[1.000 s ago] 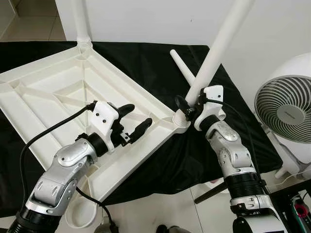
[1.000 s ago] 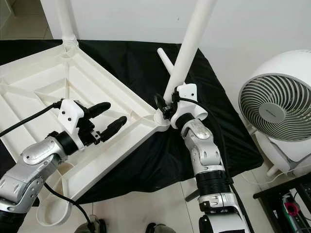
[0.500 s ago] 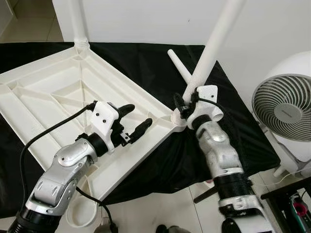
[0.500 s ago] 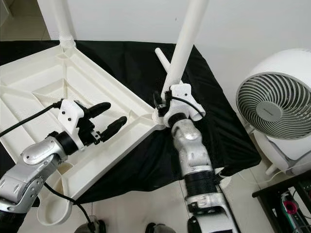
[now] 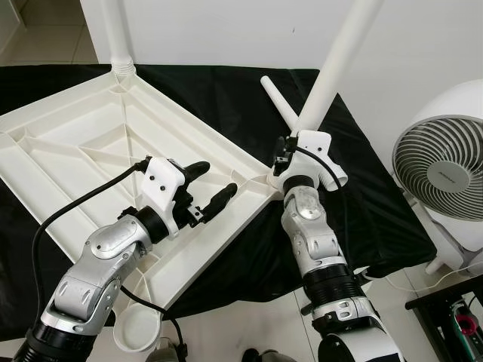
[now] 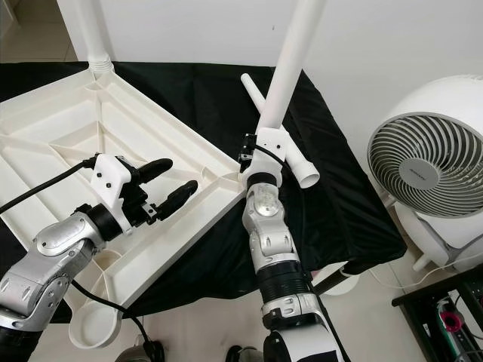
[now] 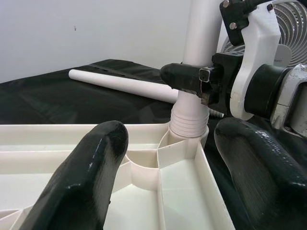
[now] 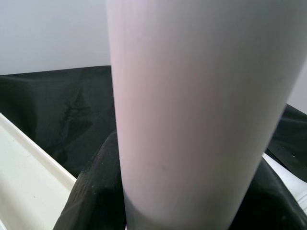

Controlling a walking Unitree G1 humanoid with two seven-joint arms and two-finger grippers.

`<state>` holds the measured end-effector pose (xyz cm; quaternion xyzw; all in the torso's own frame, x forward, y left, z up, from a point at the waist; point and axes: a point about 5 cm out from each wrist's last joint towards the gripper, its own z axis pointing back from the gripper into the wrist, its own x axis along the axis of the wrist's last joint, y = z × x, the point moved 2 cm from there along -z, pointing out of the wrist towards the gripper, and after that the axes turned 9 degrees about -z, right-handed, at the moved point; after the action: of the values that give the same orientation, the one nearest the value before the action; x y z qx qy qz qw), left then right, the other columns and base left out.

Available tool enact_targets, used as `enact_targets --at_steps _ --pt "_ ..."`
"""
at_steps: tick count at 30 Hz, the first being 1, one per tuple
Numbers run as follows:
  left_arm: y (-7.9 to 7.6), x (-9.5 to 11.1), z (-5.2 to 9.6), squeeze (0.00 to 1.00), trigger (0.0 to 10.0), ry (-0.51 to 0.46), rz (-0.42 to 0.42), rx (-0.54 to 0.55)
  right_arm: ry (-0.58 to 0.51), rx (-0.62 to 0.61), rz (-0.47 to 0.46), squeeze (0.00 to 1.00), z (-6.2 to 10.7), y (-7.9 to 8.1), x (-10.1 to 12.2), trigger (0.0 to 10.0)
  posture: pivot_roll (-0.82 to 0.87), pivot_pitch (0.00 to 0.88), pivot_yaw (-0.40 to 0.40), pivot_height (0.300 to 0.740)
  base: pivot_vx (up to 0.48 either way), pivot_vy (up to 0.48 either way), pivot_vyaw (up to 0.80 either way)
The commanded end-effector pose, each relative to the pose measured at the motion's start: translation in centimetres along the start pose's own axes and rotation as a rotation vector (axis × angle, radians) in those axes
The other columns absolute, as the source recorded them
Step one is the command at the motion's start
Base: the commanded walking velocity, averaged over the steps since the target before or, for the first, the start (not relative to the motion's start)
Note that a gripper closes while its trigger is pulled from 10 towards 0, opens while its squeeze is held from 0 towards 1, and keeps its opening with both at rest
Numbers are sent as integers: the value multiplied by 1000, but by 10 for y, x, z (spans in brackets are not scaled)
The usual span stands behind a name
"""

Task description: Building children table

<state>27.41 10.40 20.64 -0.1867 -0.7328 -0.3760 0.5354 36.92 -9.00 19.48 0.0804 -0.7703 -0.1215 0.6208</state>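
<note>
A white plastic tabletop (image 5: 83,158) lies upside down on a black cloth. One white leg (image 5: 119,38) stands in its far corner. A second leg (image 5: 332,68) rises tilted from the threaded socket (image 7: 189,122) at the right corner. My right gripper (image 5: 290,153) is shut on this leg just above the socket; in the right wrist view the leg (image 8: 192,120) sits between both black fingers (image 8: 91,191). My left gripper (image 5: 217,178) hovers open over the tabletop's ribs, its tips pointing at that corner. A third leg (image 5: 278,102) lies loose on the cloth behind.
A white fan (image 5: 449,170) stands on the floor to the right. The tabletop's near corner socket (image 5: 136,332) overhangs the cloth's front edge above the tiled floor. A black cable (image 5: 68,207) runs from my left wrist. A white wall is behind.
My right forearm has swung left around the leg, from its right side to in front of it, with the gripper still on the leg. The left gripper has stayed put.
</note>
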Motion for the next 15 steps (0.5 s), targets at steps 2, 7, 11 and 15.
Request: enact_targets --at_steps 2,7,11,15 --pt "-7 0 0 0 10000 -7 -11 -50 69 -41 10 212 5 -13 -19 10000 137 123 -92 740 0 0 0" --pt "-8 1 0 0 10000 -9 -7 -53 22 -22 -2 1000 3 -15 -13 10000 136 121 -92 740 0 0 0" --pt "-9 0 -1 0 10000 -10 -5 -56 0 53 -41 1000 2 -19 -6 10000 138 117 -94 740 0 0 0" --pt "-11 0 -1 0 10000 -10 -3 -60 27 175 -68 812 1 -22 -3 10000 135 115 -95 740 0 0 0"
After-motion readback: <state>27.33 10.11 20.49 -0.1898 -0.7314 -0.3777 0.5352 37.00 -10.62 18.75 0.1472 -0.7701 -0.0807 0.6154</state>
